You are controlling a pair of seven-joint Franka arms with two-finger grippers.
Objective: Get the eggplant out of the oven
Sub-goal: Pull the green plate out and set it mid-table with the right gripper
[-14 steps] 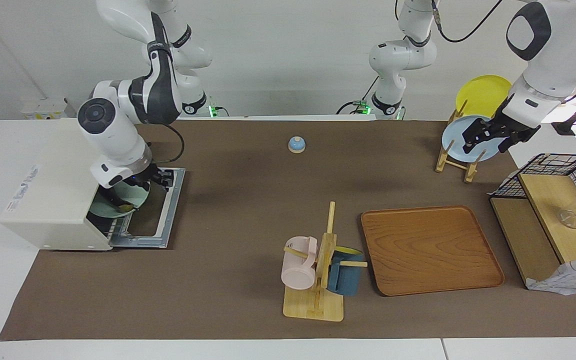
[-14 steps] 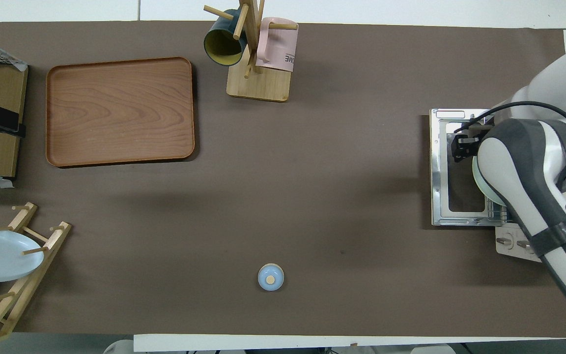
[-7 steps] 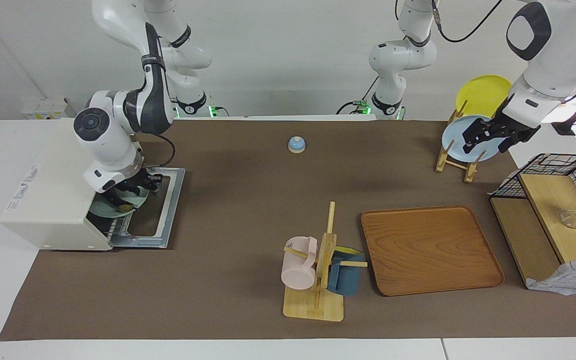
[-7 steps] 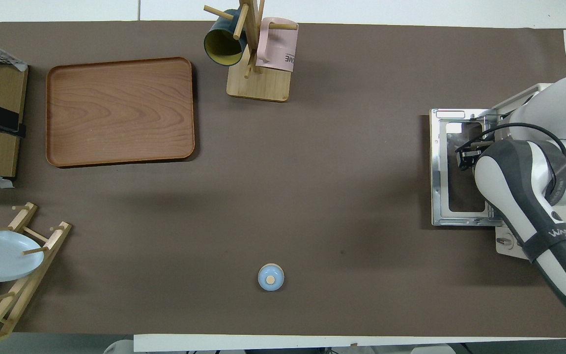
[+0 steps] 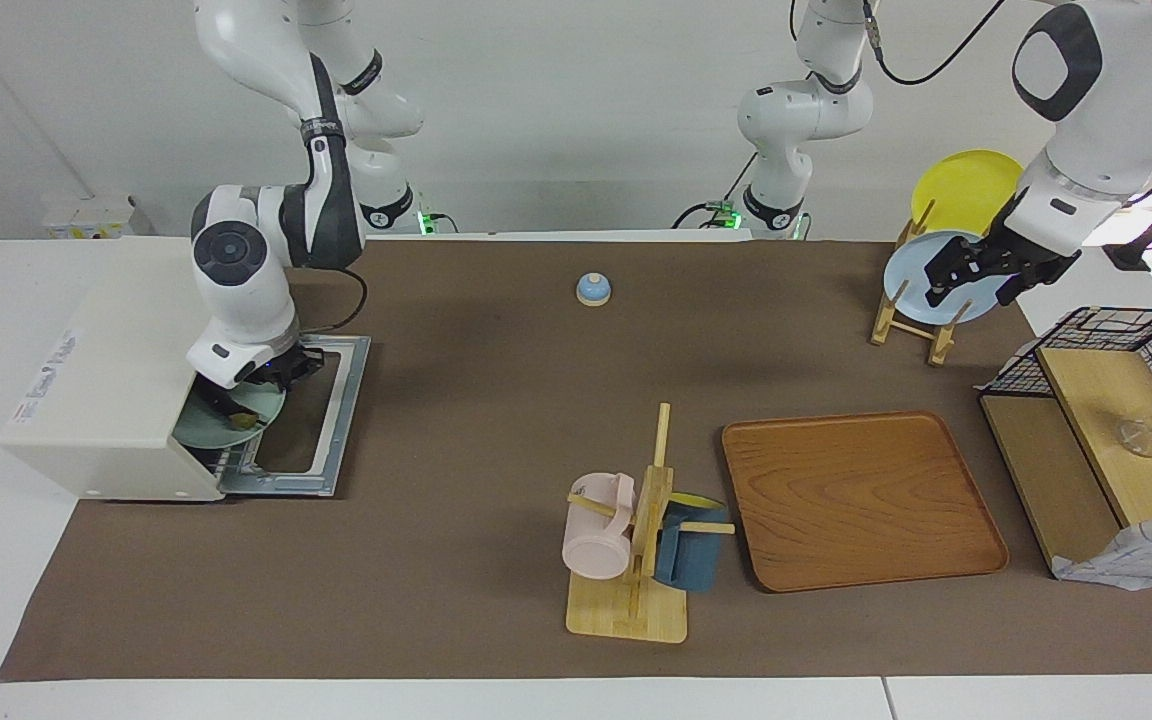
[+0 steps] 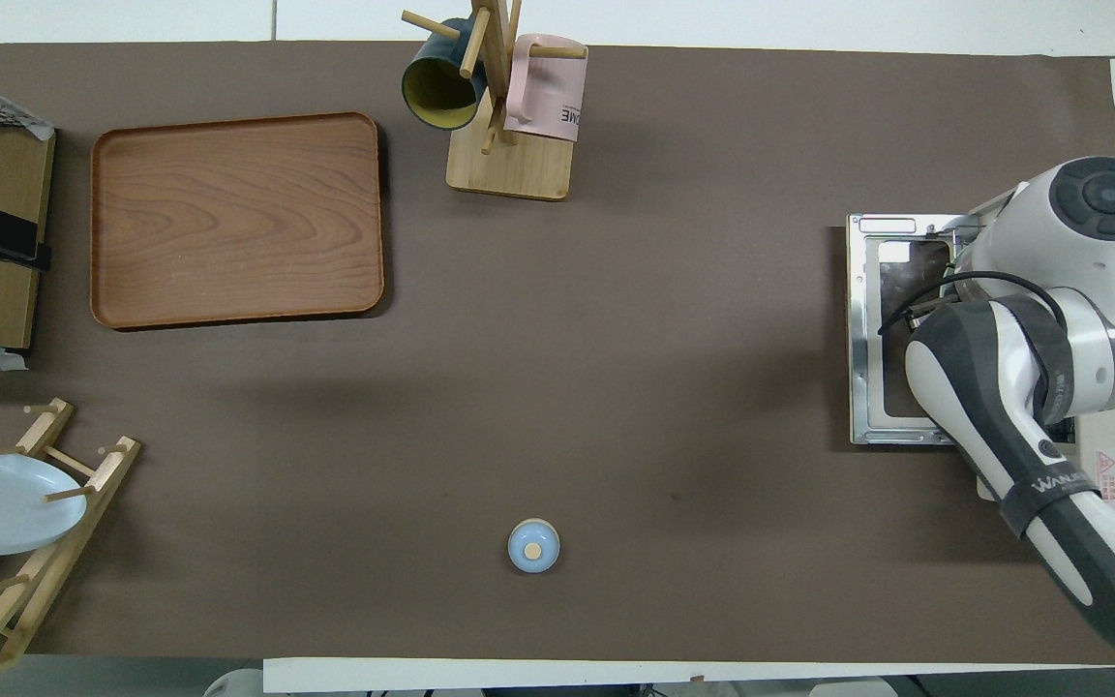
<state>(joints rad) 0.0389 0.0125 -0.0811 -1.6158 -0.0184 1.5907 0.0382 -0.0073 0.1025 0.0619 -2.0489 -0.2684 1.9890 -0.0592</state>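
Observation:
The cream-white oven (image 5: 106,400) stands at the right arm's end of the table with its glass door (image 5: 331,420) folded down flat. Inside its mouth a pale green plate (image 5: 216,428) lies on the rack. The dark eggplant (image 5: 236,412) lies on that plate, with its greenish tip toward the door. My right gripper (image 5: 241,398) reaches down into the oven mouth, right at the plate's rim. In the overhead view the right arm covers the plate, the eggplant and the gripper, and only the door (image 6: 867,339) shows. My left gripper (image 5: 976,275) waits, open, high over the plate rack.
A blue bell (image 5: 593,289) sits mid-table near the robots. A mug tree (image 5: 636,540) with a pink and a blue mug stands beside a wooden tray (image 5: 861,500). A plate rack (image 5: 921,320) and a wooden shelf with a wire basket (image 5: 1096,440) are at the left arm's end.
My right hand has moved a little lower and sideways at the oven mouth, staying at the plate. The left arm has not moved.

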